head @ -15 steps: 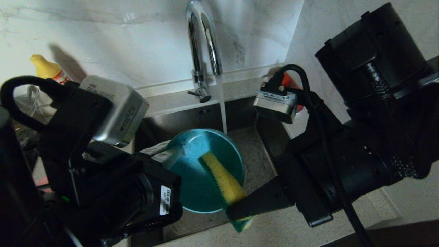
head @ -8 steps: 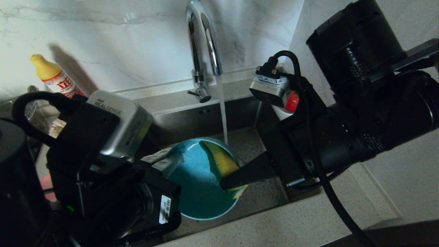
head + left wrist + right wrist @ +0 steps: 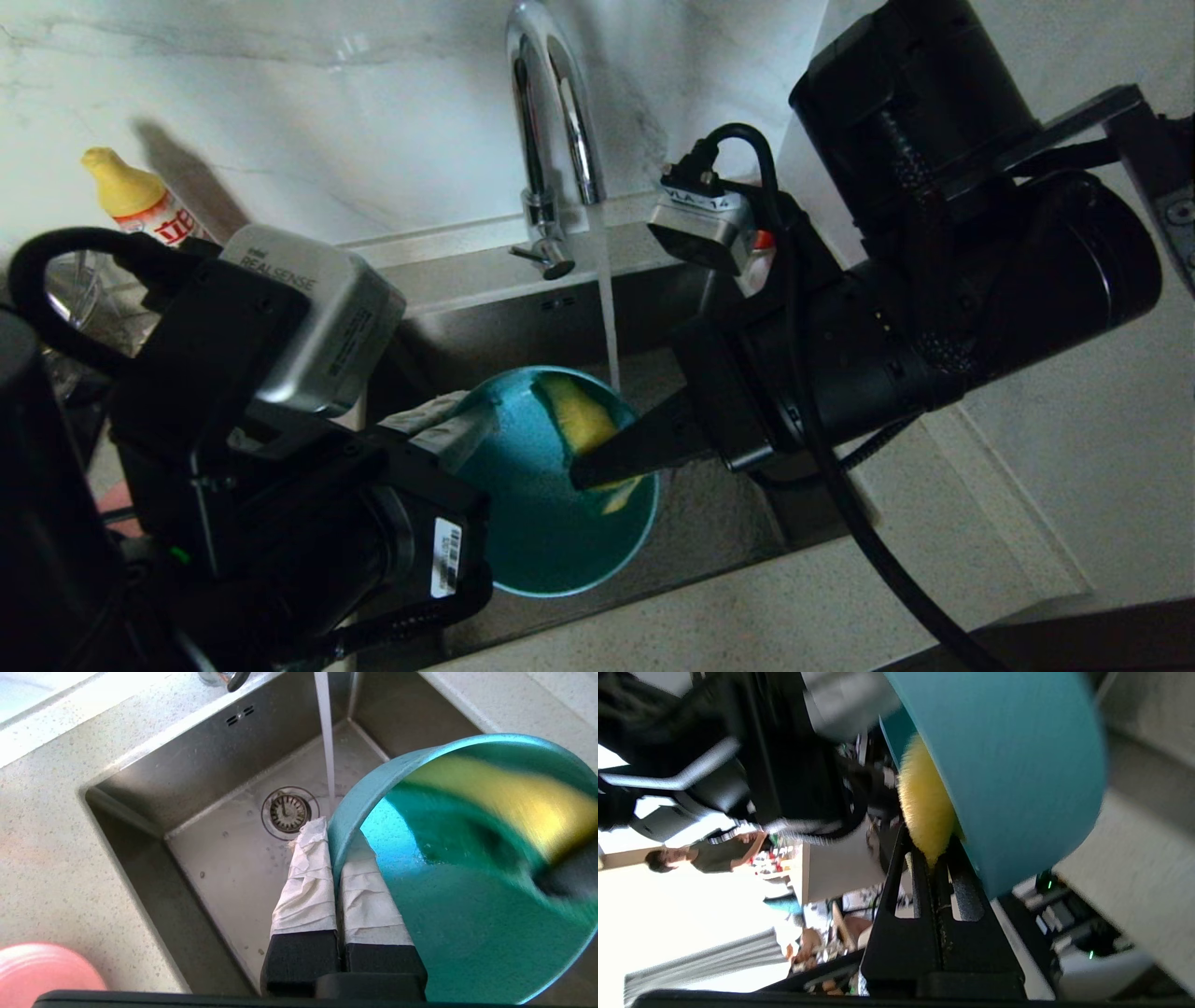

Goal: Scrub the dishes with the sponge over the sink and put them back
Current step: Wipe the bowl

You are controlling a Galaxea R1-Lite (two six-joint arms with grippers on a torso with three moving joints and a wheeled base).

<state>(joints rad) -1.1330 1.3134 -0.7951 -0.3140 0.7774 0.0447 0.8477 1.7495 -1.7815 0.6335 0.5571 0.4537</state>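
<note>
A teal bowl (image 3: 546, 527) hangs tilted over the sink (image 3: 714, 509), beside the running water (image 3: 608, 308) from the chrome tap (image 3: 551, 112). My left gripper (image 3: 457, 425) is shut on the bowl's rim, one taped finger (image 3: 306, 882) outside and one inside. My right gripper (image 3: 583, 471) is shut on the yellow sponge (image 3: 581, 420), which presses against the inside of the bowl (image 3: 467, 924) near its far rim. The sponge (image 3: 924, 812) sticks out beyond the right gripper (image 3: 930, 851). A pink plate (image 3: 42, 975) lies on the counter. The spoon is out of view.
The drain strainer (image 3: 286, 811) sits in the sink floor under the bowl's edge. A yellow-capped bottle (image 3: 140, 201) and a glass pot (image 3: 75, 299) stand at the far left. Speckled counter (image 3: 822, 597) borders the sink in front and on the right.
My right gripper has slid the sponge from the bowl's near rim up across its inside towards the far rim. The left gripper has kept its hold on the bowl.
</note>
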